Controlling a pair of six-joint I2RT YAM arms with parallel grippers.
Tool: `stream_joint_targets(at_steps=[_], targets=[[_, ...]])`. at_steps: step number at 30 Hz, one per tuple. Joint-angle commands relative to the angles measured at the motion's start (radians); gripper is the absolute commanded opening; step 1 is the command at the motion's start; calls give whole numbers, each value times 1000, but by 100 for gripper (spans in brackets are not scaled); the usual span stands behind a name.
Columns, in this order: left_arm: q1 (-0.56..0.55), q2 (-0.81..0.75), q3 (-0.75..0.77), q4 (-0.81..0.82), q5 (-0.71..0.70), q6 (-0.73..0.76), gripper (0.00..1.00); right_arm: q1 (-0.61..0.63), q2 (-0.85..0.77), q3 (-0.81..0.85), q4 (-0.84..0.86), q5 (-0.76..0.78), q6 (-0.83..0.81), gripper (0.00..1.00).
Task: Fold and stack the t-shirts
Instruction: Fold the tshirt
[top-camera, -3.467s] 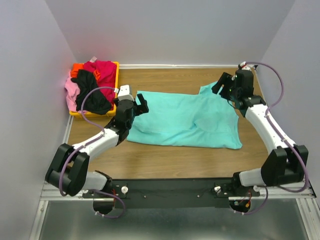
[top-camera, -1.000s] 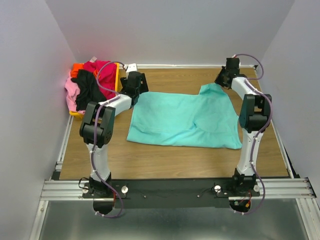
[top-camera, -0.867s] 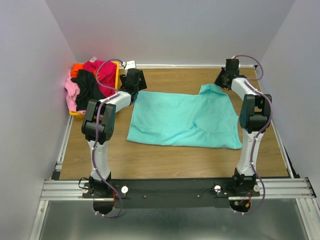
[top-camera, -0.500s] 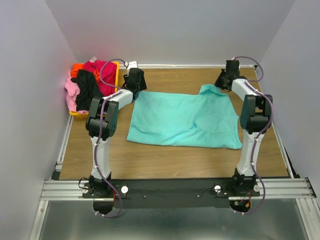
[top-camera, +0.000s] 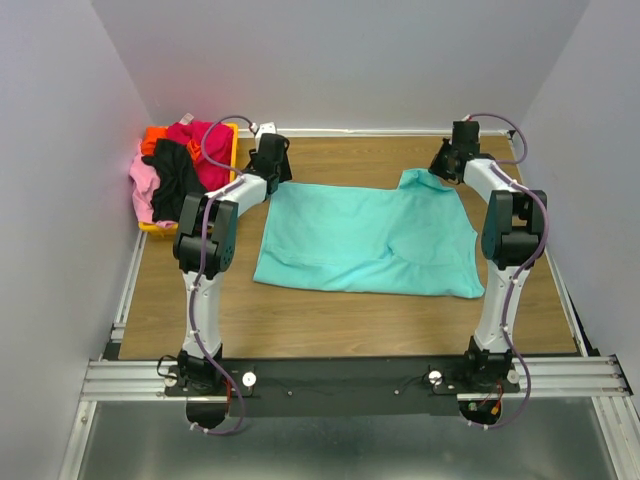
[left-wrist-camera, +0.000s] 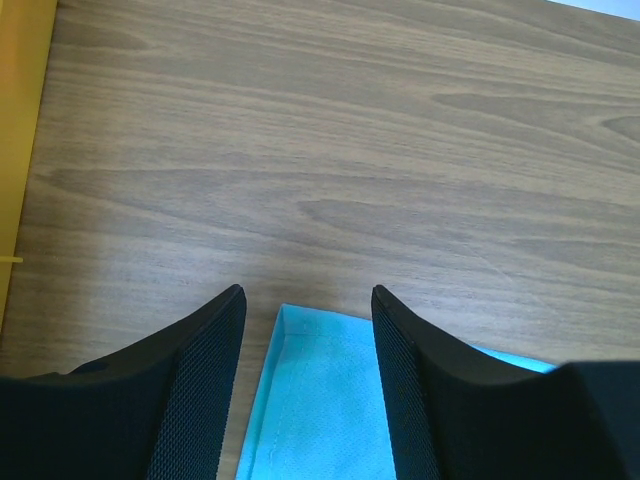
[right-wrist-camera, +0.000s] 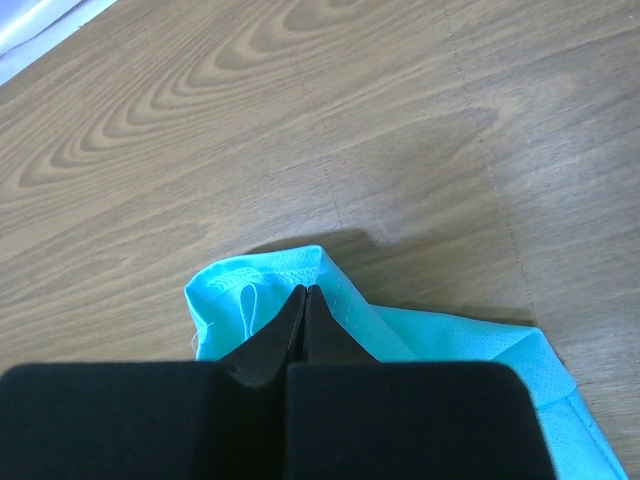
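The turquoise t-shirt (top-camera: 365, 240) lies spread flat across the middle of the table. My left gripper (top-camera: 270, 160) is at its far left corner, and in the left wrist view the gripper (left-wrist-camera: 308, 293) is open, with that corner of the shirt (left-wrist-camera: 315, 400) between its fingers. My right gripper (top-camera: 445, 165) is at the far right corner. In the right wrist view it (right-wrist-camera: 303, 290) is shut on a bunched fold of the turquoise t-shirt (right-wrist-camera: 250, 290). The other t-shirts are piled at the far left: magenta-red (top-camera: 205, 145), black (top-camera: 178, 180), pink (top-camera: 143, 185) and orange (top-camera: 153, 135).
A yellow-orange bin (top-camera: 233, 160) holds the shirt pile against the left wall, and its edge (left-wrist-camera: 20, 150) shows at the left of the left wrist view. Grey walls close the table on three sides. Bare wood (top-camera: 330, 320) lies between the shirt and the arm bases.
My left arm has reached farther back to the shirt's far left corner, and its jaws have narrowed around it. The right gripper has closed at the far right corner.
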Motion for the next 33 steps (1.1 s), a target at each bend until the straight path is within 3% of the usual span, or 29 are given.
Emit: stream_joint_targets(at_steps=[1, 21, 25, 33], targets=[[1, 27, 31, -70, -6, 7, 58, -4, -46, -16, 16, -28, -7, 1], [-25, 85, 146, -244, -35, 11, 55, -29, -79, -61, 44, -83, 6, 1], [-25, 93, 153, -257, -41, 11, 45, -35, -86, -72, 50, -92, 7, 1], [-28, 95, 155, -278, -60, 24, 36, -45, -91, -82, 58, -109, 13, 1]])
